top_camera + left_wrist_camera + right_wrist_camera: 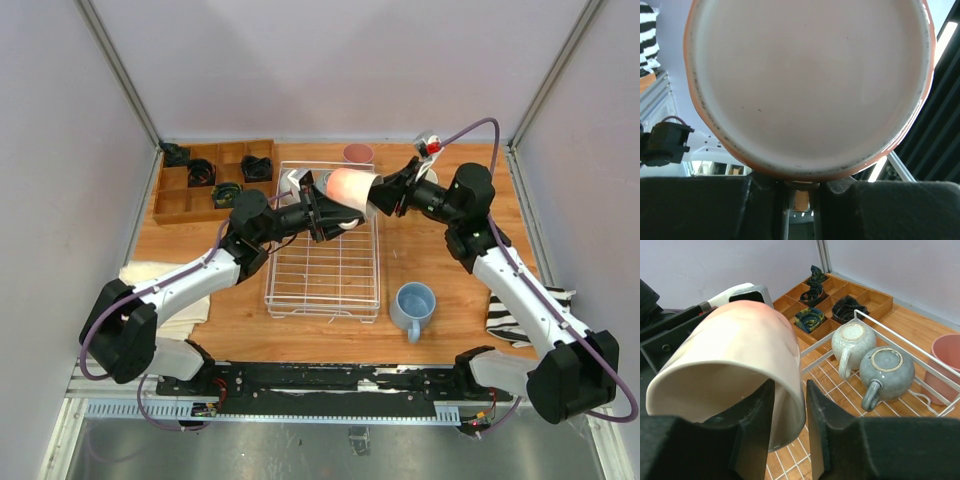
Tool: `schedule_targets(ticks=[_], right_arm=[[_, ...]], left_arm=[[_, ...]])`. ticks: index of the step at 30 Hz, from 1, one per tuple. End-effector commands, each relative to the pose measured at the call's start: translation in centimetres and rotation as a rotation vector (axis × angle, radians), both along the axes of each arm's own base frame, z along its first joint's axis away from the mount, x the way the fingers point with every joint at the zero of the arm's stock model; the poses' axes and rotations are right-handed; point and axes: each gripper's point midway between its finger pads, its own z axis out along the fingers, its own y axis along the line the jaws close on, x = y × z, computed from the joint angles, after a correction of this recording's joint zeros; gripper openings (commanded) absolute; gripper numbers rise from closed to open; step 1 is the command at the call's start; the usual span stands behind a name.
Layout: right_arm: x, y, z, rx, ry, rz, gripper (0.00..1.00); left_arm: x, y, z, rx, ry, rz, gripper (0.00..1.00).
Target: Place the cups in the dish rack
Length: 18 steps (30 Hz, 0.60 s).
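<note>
Pink cup (350, 187) lies sideways over the dish rack (325, 280), handle clamped by left pincer (385, 197)

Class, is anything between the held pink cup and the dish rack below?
Nothing visible. The pale pink cup, in the left gripper, hangs over the dish rack; the white mug and grey-green mug sit aside in its far corner.
</note>
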Motion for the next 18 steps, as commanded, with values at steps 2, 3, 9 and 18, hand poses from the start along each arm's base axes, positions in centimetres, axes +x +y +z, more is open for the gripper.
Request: schedule_targets(ticks=[2, 3, 9, 18], right_arm=[[-0.3, 0.1, -0.4, -0.016, 0.001, -0.015, 0.37], [-0.3, -0.1, -0.5, -0.017, 0.004, -0.024, 0.39], [0.2, -1.6, -1.2, -0.037, 0.007, -0.121, 0.62], [0.8, -4.6, -3.2, -0.080, 0.117, -0.277, 0.84]], left_arm=[[-0.3, 0.8, 2.7, -0.035, -0.165, 0.075, 0.01], [-0.2, 0.8, 2.2, -0.016, -0.163, 0.080, 0.01], [1.0, 1.0, -1.0, 0.136, -0.158, 0.161, 0.01], [5.2, 4.0, -7.6, 0.677, -0.253, 0.369, 0.01]])
